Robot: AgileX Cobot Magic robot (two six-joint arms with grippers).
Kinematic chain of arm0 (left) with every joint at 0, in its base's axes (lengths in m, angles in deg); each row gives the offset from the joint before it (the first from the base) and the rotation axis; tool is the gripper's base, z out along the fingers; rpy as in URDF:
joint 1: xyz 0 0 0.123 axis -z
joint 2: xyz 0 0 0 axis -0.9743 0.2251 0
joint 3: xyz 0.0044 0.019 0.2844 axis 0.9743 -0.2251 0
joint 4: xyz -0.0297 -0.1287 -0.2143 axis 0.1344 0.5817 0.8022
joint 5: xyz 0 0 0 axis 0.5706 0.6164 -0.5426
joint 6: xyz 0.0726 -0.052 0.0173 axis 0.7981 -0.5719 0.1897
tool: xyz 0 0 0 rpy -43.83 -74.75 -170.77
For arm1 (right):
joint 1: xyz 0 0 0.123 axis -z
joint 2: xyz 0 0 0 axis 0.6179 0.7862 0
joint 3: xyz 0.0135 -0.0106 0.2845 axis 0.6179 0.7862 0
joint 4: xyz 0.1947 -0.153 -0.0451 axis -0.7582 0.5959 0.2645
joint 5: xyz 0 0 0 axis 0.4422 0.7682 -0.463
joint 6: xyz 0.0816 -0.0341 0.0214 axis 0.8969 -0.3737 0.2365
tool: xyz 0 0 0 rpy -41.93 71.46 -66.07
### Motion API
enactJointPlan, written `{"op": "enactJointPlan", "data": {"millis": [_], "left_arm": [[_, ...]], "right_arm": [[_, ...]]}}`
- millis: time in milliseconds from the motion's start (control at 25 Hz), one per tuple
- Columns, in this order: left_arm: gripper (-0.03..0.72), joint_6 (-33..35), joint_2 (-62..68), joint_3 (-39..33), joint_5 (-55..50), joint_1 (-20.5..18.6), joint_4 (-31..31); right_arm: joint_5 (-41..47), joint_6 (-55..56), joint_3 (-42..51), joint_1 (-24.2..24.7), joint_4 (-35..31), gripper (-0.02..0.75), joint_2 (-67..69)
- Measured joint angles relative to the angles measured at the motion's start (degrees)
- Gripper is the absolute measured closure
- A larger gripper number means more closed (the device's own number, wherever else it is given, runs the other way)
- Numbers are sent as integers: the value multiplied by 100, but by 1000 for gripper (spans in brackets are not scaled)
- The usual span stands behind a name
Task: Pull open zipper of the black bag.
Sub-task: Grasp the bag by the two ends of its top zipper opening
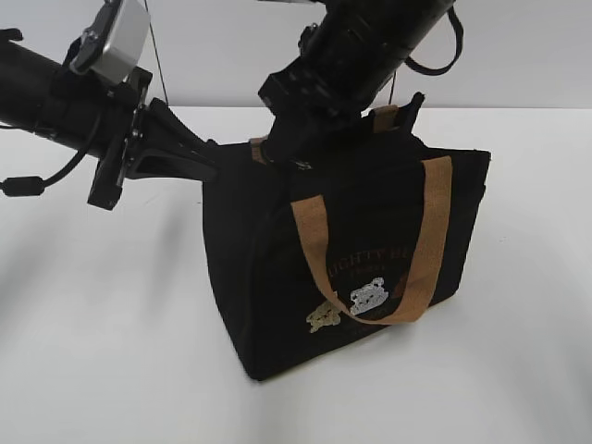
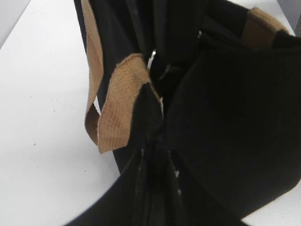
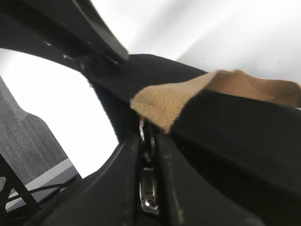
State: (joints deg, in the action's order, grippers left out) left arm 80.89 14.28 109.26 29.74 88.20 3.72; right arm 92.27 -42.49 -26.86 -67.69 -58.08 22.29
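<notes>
free: white table [image 1: 111, 351] around black bag [image 1: 268, 277] | blocked: bag top, 2 arms [image 1: 370, 46]

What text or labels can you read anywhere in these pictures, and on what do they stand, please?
"IGHTY H": a partial arc of faint lettering on the front of the black bag; the rest is cut off by the tan handle.
Smaller line below it: too blurred to read.
No other text is legible.

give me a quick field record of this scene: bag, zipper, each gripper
bag: black tote, upright on white table, tan handles
zipper pull: silver, between the right gripper's fingers, at a tan tab
left gripper: shut on the bag's top left edge
right gripper: shut on the zipper pull at the bag's top
zipper: opening not visible
</notes>
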Motion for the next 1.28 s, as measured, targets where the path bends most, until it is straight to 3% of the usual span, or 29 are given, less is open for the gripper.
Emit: {"op": "enactJointPlan", "data": {"millis": [1000, 1280], "left_arm": [[636, -6, 0, 0, -36, 5, -140], [636, -6, 0, 0, -36, 5, -151]], "right_arm": [[161, 86, 0, 1564, 824, 684, -191], [178, 97, 0, 1631, 830, 684, -191]]}}
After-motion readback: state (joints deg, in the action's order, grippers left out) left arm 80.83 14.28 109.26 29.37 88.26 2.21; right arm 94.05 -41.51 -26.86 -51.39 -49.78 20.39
